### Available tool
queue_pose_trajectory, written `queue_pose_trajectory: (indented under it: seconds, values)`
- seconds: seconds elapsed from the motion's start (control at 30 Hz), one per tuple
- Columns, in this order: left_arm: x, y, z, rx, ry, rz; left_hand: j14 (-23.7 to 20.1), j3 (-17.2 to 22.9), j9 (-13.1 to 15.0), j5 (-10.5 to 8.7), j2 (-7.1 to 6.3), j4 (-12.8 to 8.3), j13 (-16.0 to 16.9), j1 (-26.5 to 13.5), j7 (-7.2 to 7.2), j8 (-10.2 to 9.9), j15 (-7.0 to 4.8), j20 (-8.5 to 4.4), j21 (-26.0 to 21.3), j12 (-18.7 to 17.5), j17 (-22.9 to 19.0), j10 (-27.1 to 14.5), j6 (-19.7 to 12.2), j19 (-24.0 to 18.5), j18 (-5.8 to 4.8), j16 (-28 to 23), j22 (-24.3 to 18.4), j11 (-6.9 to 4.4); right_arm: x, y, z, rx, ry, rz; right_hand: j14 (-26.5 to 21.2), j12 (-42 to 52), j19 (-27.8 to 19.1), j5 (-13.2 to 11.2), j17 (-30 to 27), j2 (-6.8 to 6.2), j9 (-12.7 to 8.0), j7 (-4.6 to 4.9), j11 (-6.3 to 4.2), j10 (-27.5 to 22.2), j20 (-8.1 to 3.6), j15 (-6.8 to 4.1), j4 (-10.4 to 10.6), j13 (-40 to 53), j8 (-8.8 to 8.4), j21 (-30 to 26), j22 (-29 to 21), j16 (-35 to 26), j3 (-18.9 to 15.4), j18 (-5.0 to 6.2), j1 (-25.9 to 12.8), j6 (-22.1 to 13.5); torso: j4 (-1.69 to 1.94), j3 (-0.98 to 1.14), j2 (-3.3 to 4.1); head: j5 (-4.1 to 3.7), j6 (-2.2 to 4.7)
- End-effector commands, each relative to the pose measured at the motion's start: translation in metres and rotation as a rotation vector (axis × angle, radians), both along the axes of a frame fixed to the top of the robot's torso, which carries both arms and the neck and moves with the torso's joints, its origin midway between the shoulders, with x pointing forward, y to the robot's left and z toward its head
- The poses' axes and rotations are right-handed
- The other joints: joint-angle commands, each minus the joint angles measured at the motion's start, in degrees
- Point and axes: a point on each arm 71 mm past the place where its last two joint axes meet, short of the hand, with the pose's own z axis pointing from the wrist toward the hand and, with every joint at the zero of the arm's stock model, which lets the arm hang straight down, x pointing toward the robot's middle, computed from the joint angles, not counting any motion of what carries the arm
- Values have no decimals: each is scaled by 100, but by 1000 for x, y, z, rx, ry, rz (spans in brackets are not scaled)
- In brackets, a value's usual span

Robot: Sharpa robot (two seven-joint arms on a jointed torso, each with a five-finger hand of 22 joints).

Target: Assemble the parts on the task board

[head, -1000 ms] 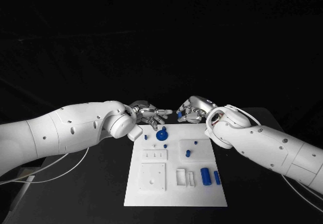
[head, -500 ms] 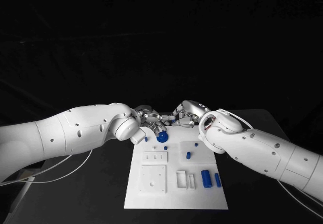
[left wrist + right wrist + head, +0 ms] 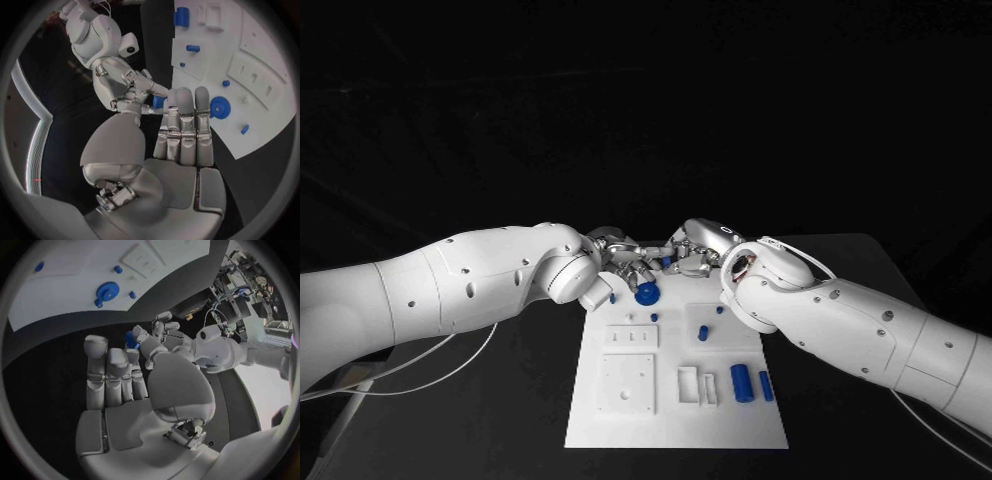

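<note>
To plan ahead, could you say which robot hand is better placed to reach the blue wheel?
Probably left: the left robot hand is beside the blue wheel on the task board; the right robot hand is farther.

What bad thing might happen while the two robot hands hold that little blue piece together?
1. The small blue part sits between the fingertips of the left robot hand and right robot hand, beyond the task board's far edge. It could slip onto the black table.
2. Both hands hang close to the blue gear; lowering them might knock it.
</note>
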Motion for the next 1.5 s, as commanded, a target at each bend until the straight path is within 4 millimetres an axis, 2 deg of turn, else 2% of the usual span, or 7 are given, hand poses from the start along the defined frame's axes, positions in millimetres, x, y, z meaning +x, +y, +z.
queue_pose_trajectory:
  seconds: [0.03, 0.43, 0.6, 0.9, 1.1, 1.3, 1.5]
  values:
    - [1, 0, 0, 12, -17, 20, -62, 3, 131, 23, -64, 60, 16, -4, -10, -7, 4, 0, 14, 33, -22, 107, -47, -54, -64, 44, 27, -43, -2, 3, -2, -16, 6, 11, 40, -31, 168, 34, 7, -32, 7, 5, 15, 33, 14, 4, 4, -4, 13, 18, 400, -23, 33, -1, -37, 42, 3, -2, 9, -14, 9]
    - [1, 0, -3, 34, -12, 21, -88, 4, 158, -30, -116, 120, 15, 14, 3, -10, 18, 13, -12, 25, -54, 59, -82, -67, -60, 47, 52, -28, -4, 5, -4, -18, 12, 18, 41, -32, 170, 37, 7, -24, 8, 3, 16, 33, 13, 4, 6, -7, 15, 20, 401, -29, 39, -4, -39, 52, 8, -2, 15, -14, 4]
    - [1, -1, -5, 48, -9, 13, -106, -2, 61, -51, -106, 76, 4, 44, 24, -13, 30, 25, -34, 9, -74, 21, -128, -77, -56, 53, 73, -12, -5, 6, -4, -18, 13, 21, 44, -35, 175, 33, 16, -23, 7, 5, 15, 30, 11, 2, 0, -12, 13, 28, 406, -33, 50, -6, -44, 49, 9, 1, 15, -19, 6]
    - [-2, -4, -8, 76, 8, -29, -113, -57, -96, -55, -4, -212, 9, 114, 24, -12, 26, 22, -74, 21, -87, 36, -106, -70, -62, 91, 125, -18, -5, 8, -6, -21, 19, 23, 44, -35, 175, 33, 16, -23, 7, 5, 15, 30, 11, 2, 0, -12, 13, 28, 406, -33, 50, -6, -44, 49, 7, -2, 23, -42, -10]
    - [-2, -4, -9, 83, 15, -33, -111, -60, -98, -56, 23, -259, 14, 124, 20, -11, 23, 19, -80, 24, -86, 43, -88, -68, -63, 101, 138, -22, -5, 9, -6, -23, 23, 26, 44, -35, 175, 33, 16, -23, 7, 5, 15, 30, 11, 2, 0, -12, 13, 28, 406, -33, 50, -6, -44, 49, -1, 2, 24, -43, -17]
    - [-2, -4, -9, 85, 16, -34, -112, -59, -97, -54, 46, -269, 15, 115, 19, -10, 22, 18, -87, 23, -87, 43, -85, -67, -64, 104, 146, -22, -6, 10, -8, -31, 30, 30, 47, -29, 179, 31, 27, -23, 7, 7, 17, 31, 11, 3, -2, -11, 13, 11, 406, -39, 58, -7, -44, 41, 11, -2, 21, -45, -24]
    - [-2, -4, -9, 86, 20, -38, -122, -86, -108, -37, 175, -375, -7, 112, 18, -12, 27, 24, -112, -6, -96, 37, -67, -76, -65, 92, 167, -18, -6, 9, -9, -37, 36, 31, 47, -29, 179, 31, 27, -23, 7, 7, 17, 31, 11, 3, -2, -11, 13, 11, 406, -39, 58, -7, -44, 41, 8, 3, 22, -37, -26]
